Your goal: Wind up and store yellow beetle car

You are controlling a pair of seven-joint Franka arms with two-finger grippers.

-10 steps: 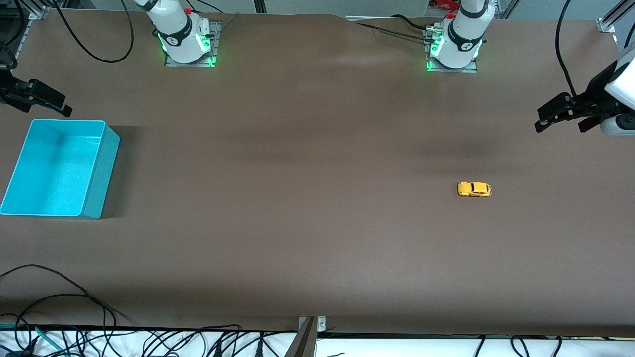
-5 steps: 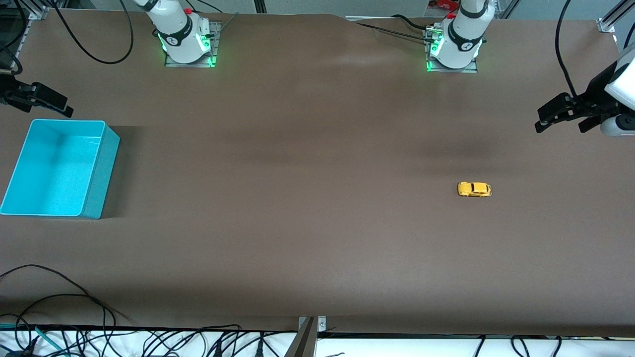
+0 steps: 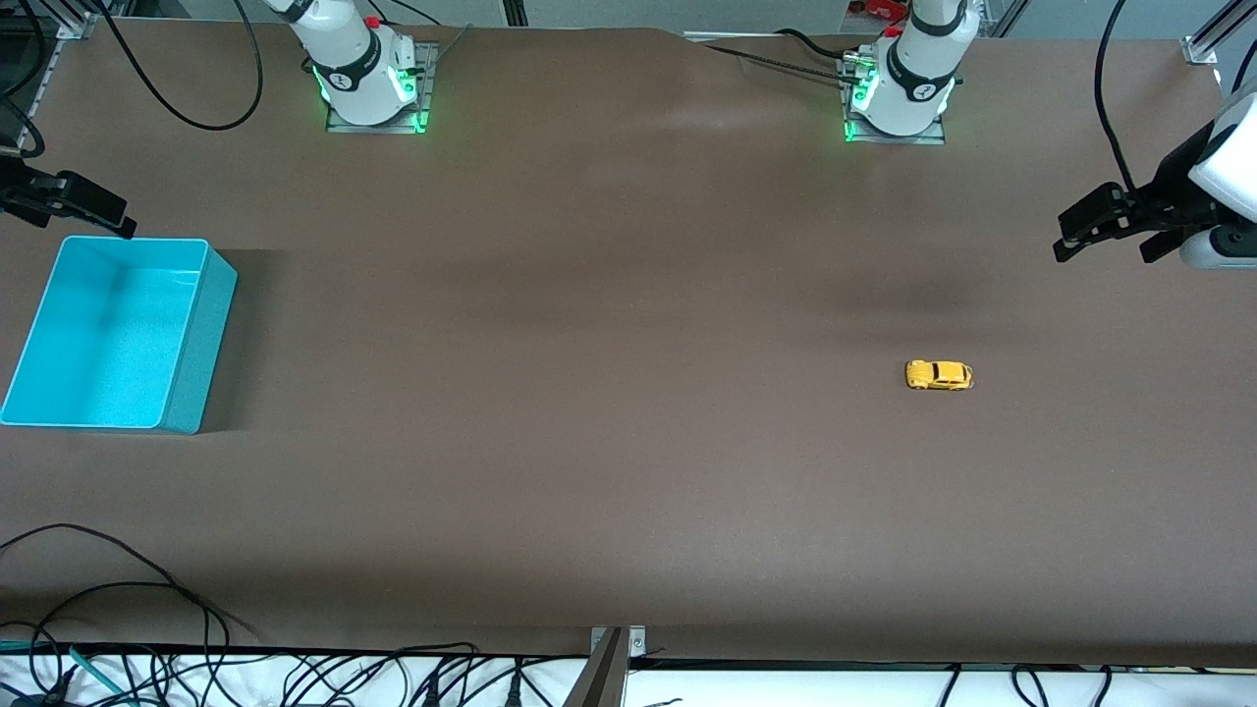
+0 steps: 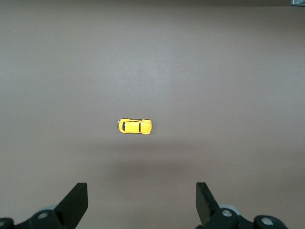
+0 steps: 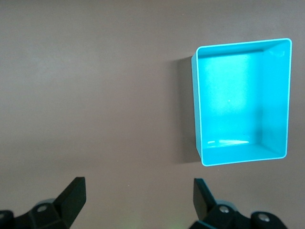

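The yellow beetle car (image 3: 938, 375) stands alone on the brown table toward the left arm's end, and it also shows in the left wrist view (image 4: 135, 126). My left gripper (image 3: 1102, 253) hangs open and empty over bare table at that end, well apart from the car (image 4: 141, 187). At the right arm's end, my right gripper (image 3: 93, 208) hovers open and empty over bare table just beside the turquoise bin (image 3: 201, 344). The right wrist view shows its jaws (image 5: 138, 182) wide apart and the bin (image 5: 196, 109) with nothing in it.
The two arm bases (image 3: 368, 83) (image 3: 899, 93) stand along the table's edge farthest from the front camera. Loose cables (image 3: 147, 628) lie along the nearest edge. A metal bracket (image 3: 614, 653) sits at the middle of that edge.
The right gripper has drifted a little toward the nearest edge of the table. The left gripper has shifted slightly. Car and bin have not moved.
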